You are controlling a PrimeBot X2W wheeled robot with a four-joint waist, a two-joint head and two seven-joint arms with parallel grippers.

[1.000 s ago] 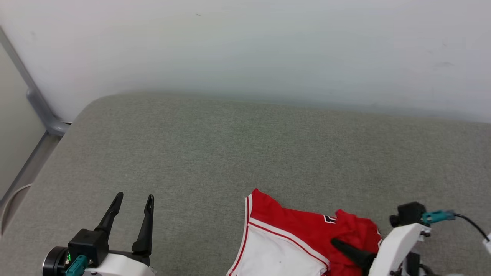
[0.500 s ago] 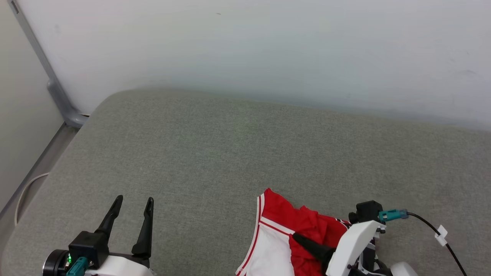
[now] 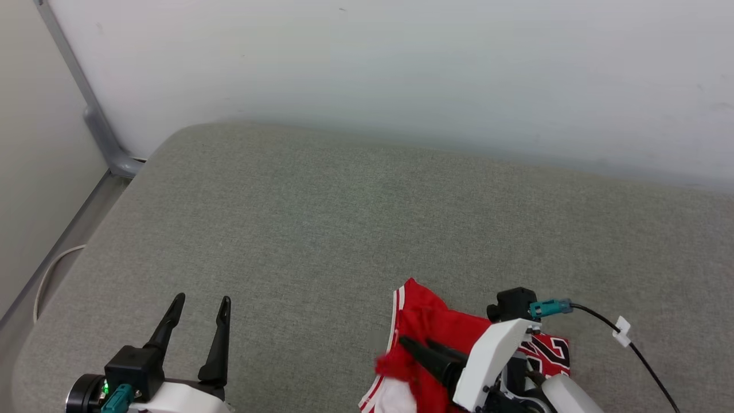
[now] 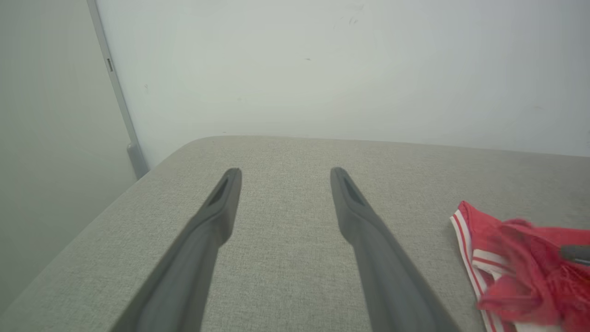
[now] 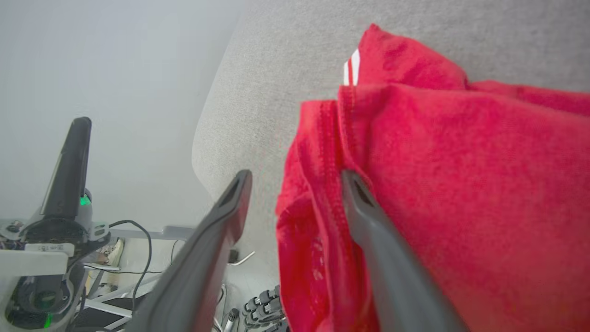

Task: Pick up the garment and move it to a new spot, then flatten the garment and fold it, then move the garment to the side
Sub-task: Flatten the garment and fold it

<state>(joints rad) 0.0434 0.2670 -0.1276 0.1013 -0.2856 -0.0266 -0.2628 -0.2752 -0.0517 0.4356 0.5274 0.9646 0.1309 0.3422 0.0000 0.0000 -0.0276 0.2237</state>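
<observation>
"Where's the jersey [image 3: 427, 318]?"

"Bunched at the near edge of the grey cushion [image 3: 344, 218], right of centre. The right gripper [image 3: 415, 342] has its jaws parted and cloth merely draped over one finger, so I'd guess it's setting it down. The left gripper [image 3: 200, 301] hovers well apart, spread and empty."

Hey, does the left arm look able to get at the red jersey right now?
Probably yes: bare grey cushion lies between the open left tool and the jersey, though the right tool crowds it.
</observation>
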